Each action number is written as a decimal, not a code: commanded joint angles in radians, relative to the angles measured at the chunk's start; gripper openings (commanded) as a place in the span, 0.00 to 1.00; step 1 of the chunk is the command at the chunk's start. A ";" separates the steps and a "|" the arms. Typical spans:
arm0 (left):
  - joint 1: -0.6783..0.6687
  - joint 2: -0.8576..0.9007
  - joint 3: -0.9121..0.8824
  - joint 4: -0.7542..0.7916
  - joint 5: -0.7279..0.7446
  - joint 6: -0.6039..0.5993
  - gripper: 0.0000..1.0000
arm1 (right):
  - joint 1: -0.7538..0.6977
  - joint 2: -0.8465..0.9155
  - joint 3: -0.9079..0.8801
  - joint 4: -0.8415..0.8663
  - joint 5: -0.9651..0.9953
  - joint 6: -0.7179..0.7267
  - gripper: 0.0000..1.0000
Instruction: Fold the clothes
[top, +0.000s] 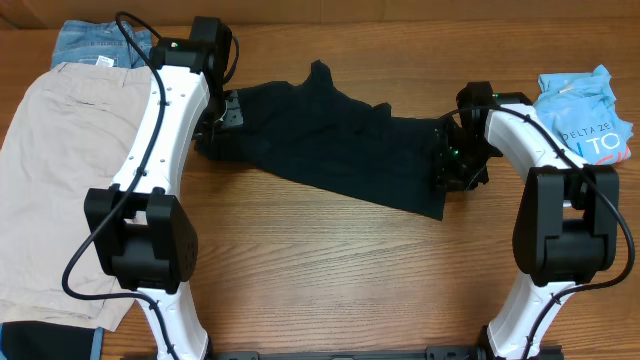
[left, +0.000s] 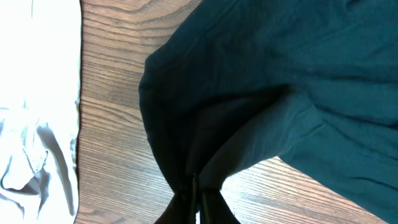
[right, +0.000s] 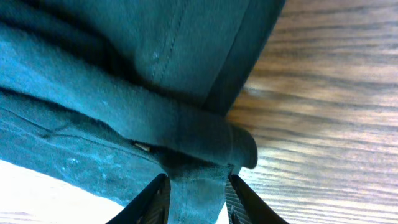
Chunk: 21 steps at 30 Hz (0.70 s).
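Observation:
The clothes in hand are a black T-shirt (top: 330, 140), stretched across the middle of the wooden table between both arms. My left gripper (top: 222, 115) holds its left end. In the left wrist view the jaws (left: 198, 199) are pinched shut on a gathered bunch of the dark shirt (left: 261, 74), which fans out above the wood. My right gripper (top: 445, 160) is part open at the shirt's right end. In the right wrist view its fingers (right: 198, 186) are still apart at a thick rolled fold of the shirt (right: 124, 74).
Beige shorts (top: 60, 170) lie spread along the table's left side and show as pale cloth (left: 31, 124) in the left wrist view. Blue denim (top: 95, 45) sits at the back left. A light-blue printed tee (top: 585, 115) lies at the back right, beside the right arm.

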 joint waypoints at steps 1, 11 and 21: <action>-0.001 0.003 -0.008 0.000 0.001 0.002 0.04 | 0.001 0.001 -0.005 0.015 -0.005 0.007 0.34; -0.001 0.003 -0.008 0.000 0.001 0.002 0.04 | 0.002 0.001 -0.005 0.022 -0.005 0.008 0.38; -0.001 0.003 -0.008 0.001 0.001 0.002 0.04 | 0.002 0.001 -0.006 0.021 0.003 0.008 0.37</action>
